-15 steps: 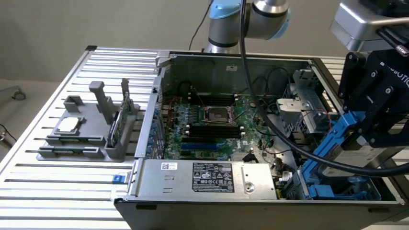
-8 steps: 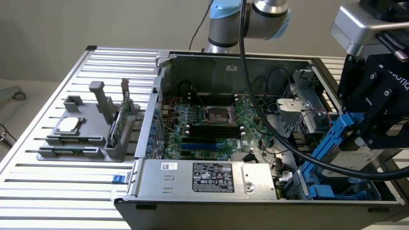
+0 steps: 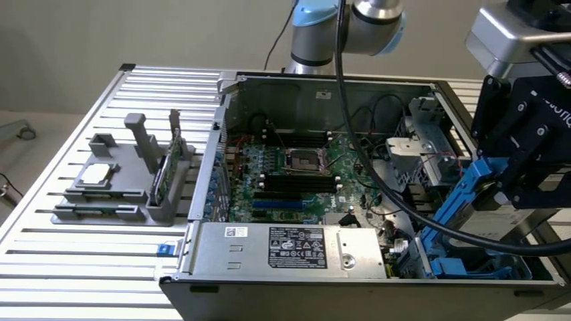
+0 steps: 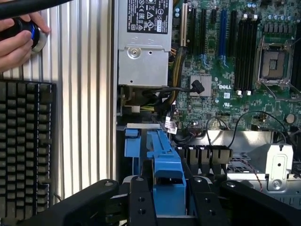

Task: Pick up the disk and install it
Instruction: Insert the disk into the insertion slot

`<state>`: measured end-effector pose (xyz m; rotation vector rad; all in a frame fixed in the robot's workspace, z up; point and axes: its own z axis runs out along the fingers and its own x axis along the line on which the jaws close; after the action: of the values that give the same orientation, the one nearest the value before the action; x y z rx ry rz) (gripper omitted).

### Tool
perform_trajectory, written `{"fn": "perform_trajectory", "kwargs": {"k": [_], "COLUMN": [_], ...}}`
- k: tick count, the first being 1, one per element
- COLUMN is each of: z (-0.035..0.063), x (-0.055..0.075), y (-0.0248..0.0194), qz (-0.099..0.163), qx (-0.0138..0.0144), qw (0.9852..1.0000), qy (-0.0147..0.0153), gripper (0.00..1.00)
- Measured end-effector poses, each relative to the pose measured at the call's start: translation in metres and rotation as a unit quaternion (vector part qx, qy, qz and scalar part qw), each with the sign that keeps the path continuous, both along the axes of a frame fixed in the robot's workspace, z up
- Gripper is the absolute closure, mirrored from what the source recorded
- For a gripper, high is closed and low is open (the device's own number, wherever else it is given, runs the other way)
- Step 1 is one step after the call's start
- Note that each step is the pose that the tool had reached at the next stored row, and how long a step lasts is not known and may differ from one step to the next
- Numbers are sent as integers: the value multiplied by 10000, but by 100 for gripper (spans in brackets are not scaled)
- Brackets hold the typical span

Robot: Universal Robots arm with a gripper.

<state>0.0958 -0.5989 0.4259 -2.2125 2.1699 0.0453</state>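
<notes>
The disk [image 3: 470,194], a silver-grey drive in a bright blue carrier, hangs tilted at the exterior view's right. It is just above the blue-railed drive bay [image 3: 486,273] in the near right corner of the open computer case [image 3: 220,134]. My gripper [image 3: 522,177] is shut on the disk from above. In the wrist view the blue carrier [image 4: 164,160] sits between my two black fingers [image 4: 141,202], and my gripper [image 4: 170,200] points down towards the bay.
Inside the case lie the motherboard [image 3: 295,170], the silver power supply [image 3: 285,247] and loose black cables [image 3: 375,180]. A grey fixture [image 3: 116,190] with a chip and a green card stands on the slatted table. A keyboard [image 4: 26,141] and a person's hand [image 4: 16,42] are beside the case.
</notes>
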Motion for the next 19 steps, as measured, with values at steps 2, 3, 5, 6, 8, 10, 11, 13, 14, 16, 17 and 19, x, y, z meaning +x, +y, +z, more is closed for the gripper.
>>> {"fn": "perform_trajectory", "kwargs": {"k": [2,3,5,6,8,10,11,13,14,16,17,19], "z": [52,87,146,162,189,198,199,199,200,201,200,200], "x": [0,0,0,0,2,7,11,19,22,25,26,27], "y": [0,0,-1,-2,-4,-7,-13,-33,-45,-66,-77,-102], "qz": [-1,-1,-1,0,0,0,0,0,0,-1,-1,0], "qx": [2,1,2,3,4,8,11,12,12,13,13,21], "qw": [10000,10000,10000,10000,10000,10000,10000,10000,10000,10000,10000,10000], "qy": [14,19,30,37,49,52,52,53,53,53,53,52], "gripper": [67,67,67,67,67,67,67,67,67,67,67,67]}}
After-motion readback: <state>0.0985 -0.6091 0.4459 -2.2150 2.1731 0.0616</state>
